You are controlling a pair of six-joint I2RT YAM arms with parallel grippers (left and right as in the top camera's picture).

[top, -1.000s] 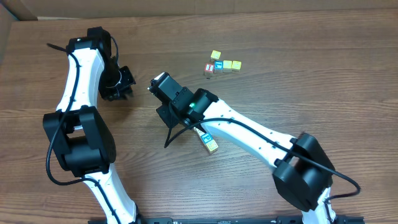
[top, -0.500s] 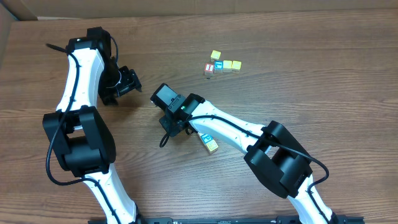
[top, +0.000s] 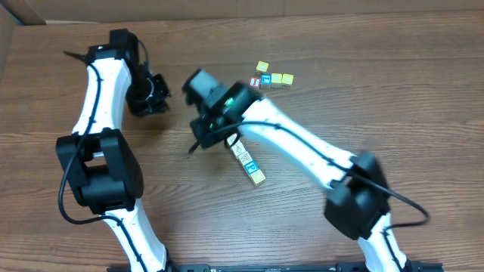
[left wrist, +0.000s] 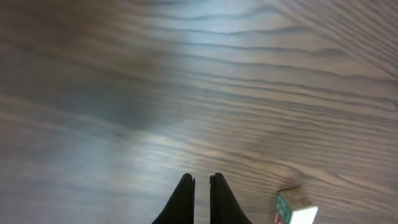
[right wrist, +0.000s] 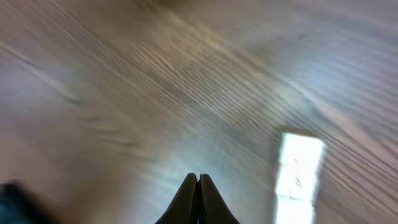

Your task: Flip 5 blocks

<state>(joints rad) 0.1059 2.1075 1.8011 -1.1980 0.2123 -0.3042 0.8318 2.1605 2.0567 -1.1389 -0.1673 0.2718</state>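
The right gripper (right wrist: 199, 182), a black two-finger claw, is clenched tip to tip on nothing. The thing it has to reach is a row of small pale wooden alphabet cubes (top: 246, 159), which lies on the brown wood-grain table (top: 393, 91) off to the side of those closed tips, on their right in the wrist view, near but not touching. The row's long axis runs roughly along the way the fingers point rather than across it, so the cubes sit one behind another beside the gripper; one end is tucked just beside the white right arm (top: 302, 147), and the other end shows a blue letter and a yellow face. The left gripper (left wrist: 201, 178) is closed too, with nothing between its fingers, and it hangs well apart from the row, beyond the right wrist, so the right arm is plainly the nearer. A green-edged cube (left wrist: 295, 210) shows near the left fingertips, to their right, though which cube it is cannot be told. A separate cluster of small yellow, red and blue cubes (top: 271, 78) lies past the right wrist. The coming move probably needs the right jaws to part and swing sideways onto the row's nearest cube
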